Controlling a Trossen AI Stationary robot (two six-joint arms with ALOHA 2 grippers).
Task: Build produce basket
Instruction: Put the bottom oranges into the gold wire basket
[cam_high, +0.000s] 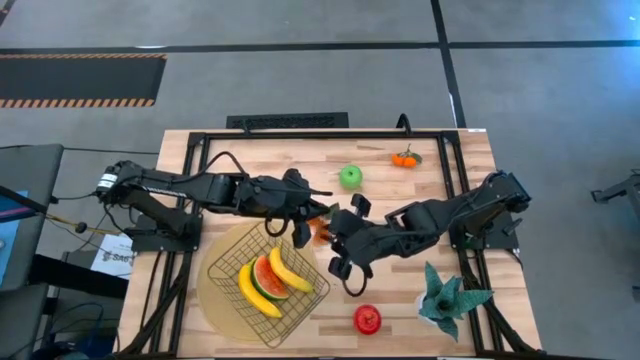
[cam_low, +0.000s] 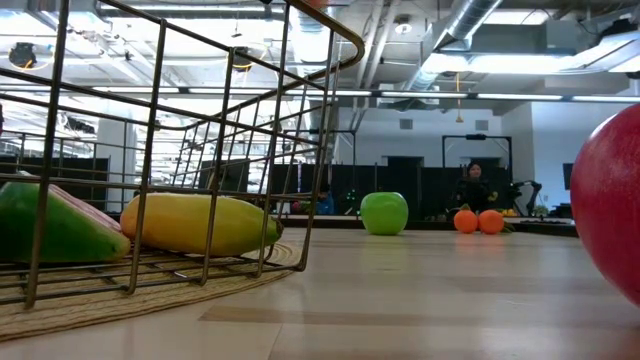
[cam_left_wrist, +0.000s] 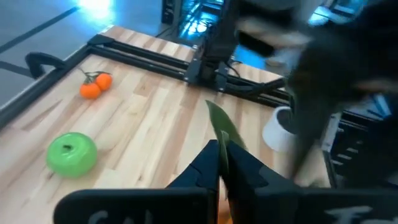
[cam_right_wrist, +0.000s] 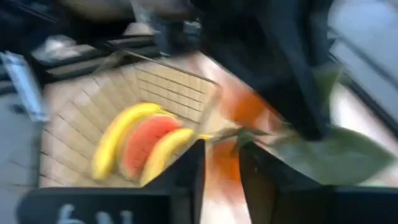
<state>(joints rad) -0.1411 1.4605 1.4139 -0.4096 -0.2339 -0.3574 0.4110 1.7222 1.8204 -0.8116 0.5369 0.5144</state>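
The dark wire basket (cam_high: 300, 300) (cam_low: 200, 150) stands on a round tan disc and holds two yellow bananas (cam_high: 290, 270) (cam_low: 195, 222) and a red-orange wedge slice (cam_high: 268, 280). My left gripper (cam_high: 305, 228) (cam_left_wrist: 222, 168) hovers beside the basket's far right corner, shut on a leafy orange (cam_high: 318, 232). My right gripper (cam_high: 343, 268) (cam_right_wrist: 221, 174) is open just right of that orange, its fingers pointing at it. A green apple (cam_high: 350, 177) (cam_low: 384, 212), a pair of leafy oranges (cam_high: 405, 158) (cam_low: 478, 221) and a shiny red fruit (cam_high: 367, 318) (cam_low: 610, 200) rest on the table. My left gripper pinches the orange's green leaf (cam_left_wrist: 219, 127) between its two fingers. The leaf sticks out past the fingertips, and the fruit itself is mostly hidden below the fingers. Neither gripper nor orange shows in the low view, but the fruit is well clear of the table.
A teal spiky plant (cam_high: 450, 297) stands at the near right corner, close to the right arm. The tan disc (cam_high: 212, 295) sticks out from under the basket. A dark frame (cam_high: 190, 150) runs along the table's edges. Bare wood lies between the apple and the basket.
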